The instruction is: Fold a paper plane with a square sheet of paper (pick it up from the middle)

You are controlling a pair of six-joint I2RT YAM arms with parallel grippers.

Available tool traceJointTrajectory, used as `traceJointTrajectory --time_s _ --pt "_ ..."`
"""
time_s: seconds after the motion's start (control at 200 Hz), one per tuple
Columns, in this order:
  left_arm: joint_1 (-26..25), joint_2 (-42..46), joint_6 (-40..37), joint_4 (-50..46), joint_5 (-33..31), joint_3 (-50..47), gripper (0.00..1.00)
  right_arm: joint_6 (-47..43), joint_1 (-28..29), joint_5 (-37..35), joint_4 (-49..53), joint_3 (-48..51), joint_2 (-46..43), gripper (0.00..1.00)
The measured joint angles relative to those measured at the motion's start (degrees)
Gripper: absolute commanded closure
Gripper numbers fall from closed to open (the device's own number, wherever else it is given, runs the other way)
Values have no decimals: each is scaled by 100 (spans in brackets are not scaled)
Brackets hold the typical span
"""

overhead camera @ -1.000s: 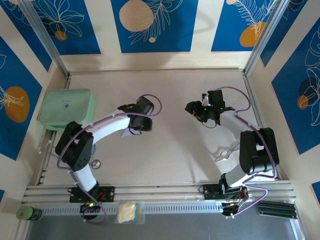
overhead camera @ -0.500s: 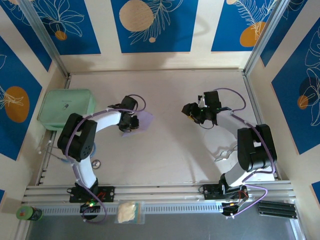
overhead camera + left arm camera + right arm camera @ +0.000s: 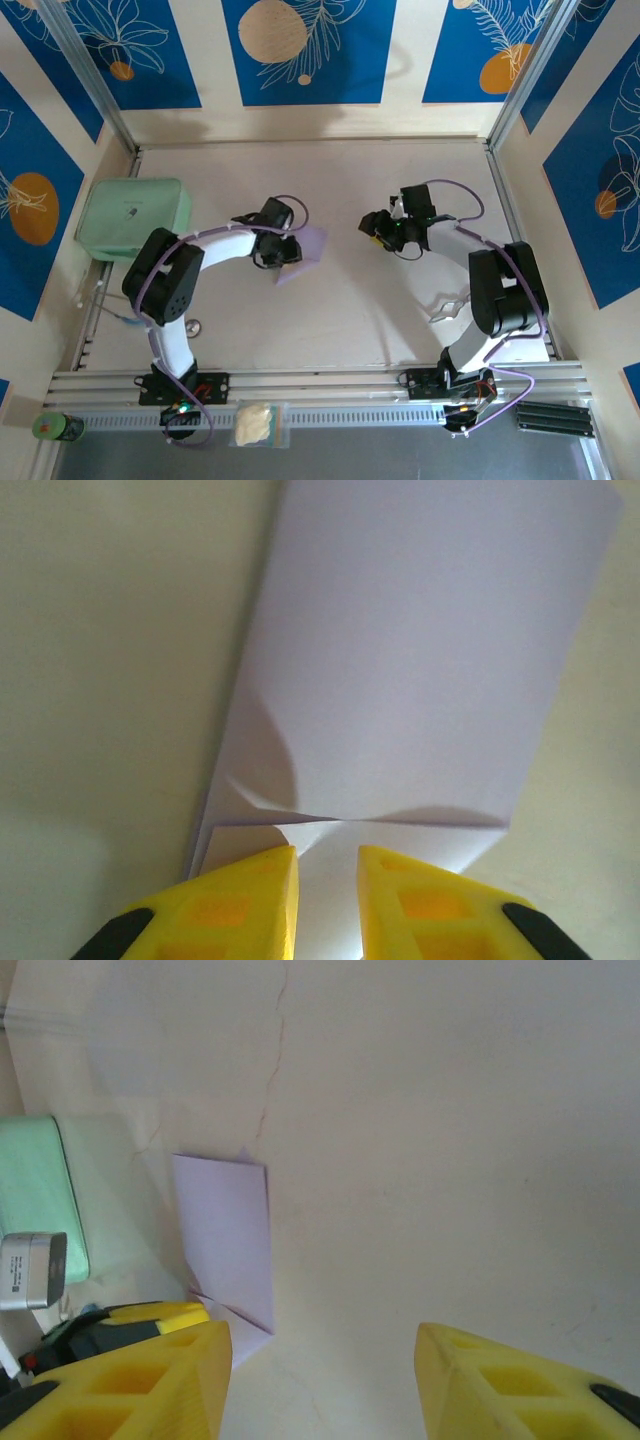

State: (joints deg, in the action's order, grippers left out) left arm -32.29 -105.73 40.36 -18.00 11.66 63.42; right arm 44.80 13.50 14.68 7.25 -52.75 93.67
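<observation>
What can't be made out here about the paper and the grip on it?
- Left wrist: paper passes between the left jaws and off the bottom edge; pinched or not, unclear.
- Top: creases too small; left arm covers one side.
- Right wrist: right jaws hide its lower corner.

Table centre: we see the table bare on the near side of both grippers, open to a pass.
Far strip: bare up to the back wall.
Between grippers: the sheet of paper juts from the left gripper toward the right gripper; we see a bare lane between paper and right gripper.
Under the sheet: it may be off the table; we cannot tell.
Left side: the mint-green box by the wall and the left arm arching near it narrow the way.
Right side: the right arm stands near the right wall.
</observation>
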Motion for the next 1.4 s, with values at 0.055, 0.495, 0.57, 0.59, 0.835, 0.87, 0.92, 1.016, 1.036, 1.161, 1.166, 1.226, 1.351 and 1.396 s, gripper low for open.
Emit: traceJointTrajectory --time_s 0.055,0.495,0.57,0.59,0.835,0.87,0.92,1.016,1.036,1.161,1.166,1.226,1.351,1.396 --pt "-83 0 105 11 94 7 76 52 61 28 -2 0 20 51" --pt "-131 496 396 -66 -17 -13 86 509 1010 129 -101 -96 627 46" --pt "-131 450 433 -68 -63 -31 89 577 1158 153 -140 -133 756 46" --pt "-131 435 439 -66 -85 -33 89 588 1189 155 -144 -149 787 46" --pt "-120 271 509 -39 -385 -205 96 717 1508 101 -37 -428 970 52" --pt "-120 232 529 -39 -415 -247 96 734 1550 52 7 -487 999 53" --pt "-120 166 575 -13 -444 -302 97 761 1609 9 52 -560 1043 54" --pt "-114 149 612 94 -468 -306 97 807 1692 -59 151 -643 1104 55" --pt "-114 151 616 107 -472 -306 98 811 1698 -76 168 -658 1117 56" --pt "-109 144 649 177 -479 -334 98 826 1759 -125 289 -765 1248 56" --pt "-109 144 656 186 -479 -337 98 824 1759 -125 291 -767 1255 57" --pt "-109 146 680 225 -479 -350 99 826 1777 -127 323 -800 1309 57" --pt "-109 149 726 284 -476 -380 99 844 1805 -127 402 -892 1416 60" --pt "-109 151 734 291 -476 -382 99 841 1805 -127 402 -938 1464 61"
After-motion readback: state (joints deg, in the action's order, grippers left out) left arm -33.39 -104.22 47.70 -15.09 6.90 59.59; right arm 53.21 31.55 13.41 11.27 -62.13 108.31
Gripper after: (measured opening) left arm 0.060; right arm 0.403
